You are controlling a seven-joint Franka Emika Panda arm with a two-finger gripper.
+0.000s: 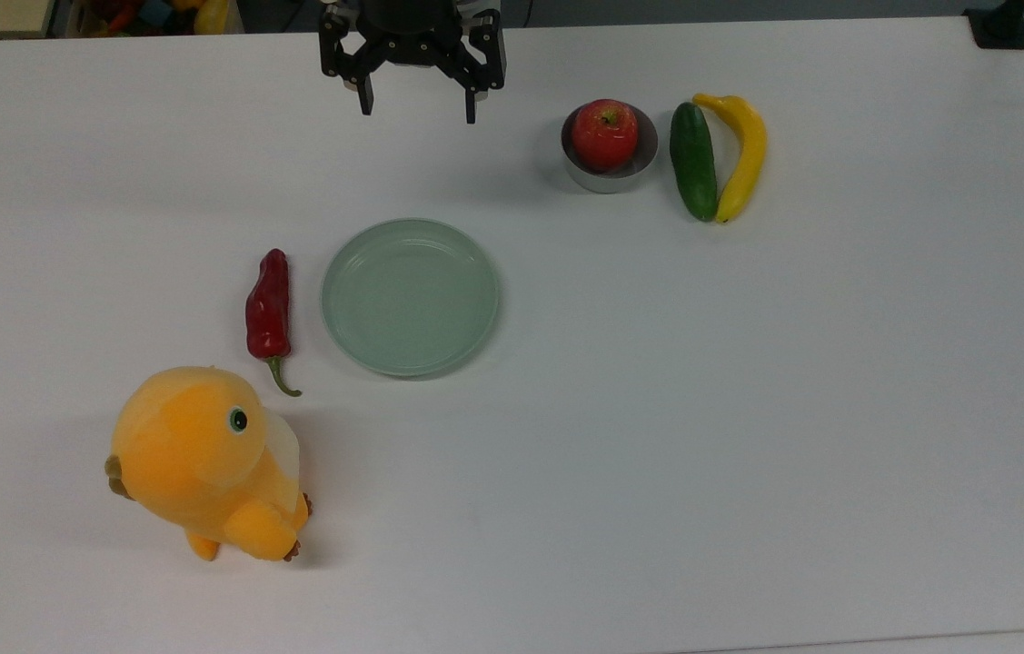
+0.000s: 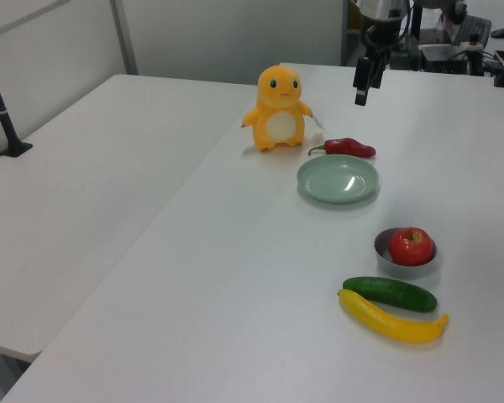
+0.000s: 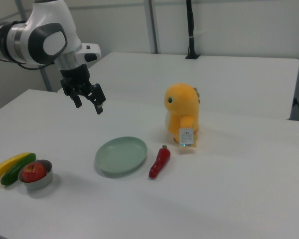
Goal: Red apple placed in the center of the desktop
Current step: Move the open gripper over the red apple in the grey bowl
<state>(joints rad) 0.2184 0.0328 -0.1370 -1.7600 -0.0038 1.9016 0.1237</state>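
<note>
Hovering my gripper (image 1: pixel 418 102) with jaws spread and empty, well apart from the red apple (image 1: pixel 604 133), which is sitting in a small metal bowl (image 1: pixel 611 174) beside the cucumber (image 1: pixel 692 160) and banana (image 1: pixel 741 154); I am judging that a low grasp risks catching the bowl's rim, lifting or tipping it, and the glossy fruit slipping over the desktop (image 1: pixel 748 409)

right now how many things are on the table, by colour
red: 2, red apple and chili pepper
green: 2, cucumber and plate
yellow: 1, banana
orange: 1, plush toy
silver: 1, bowl holding the apple
total: 7
</note>
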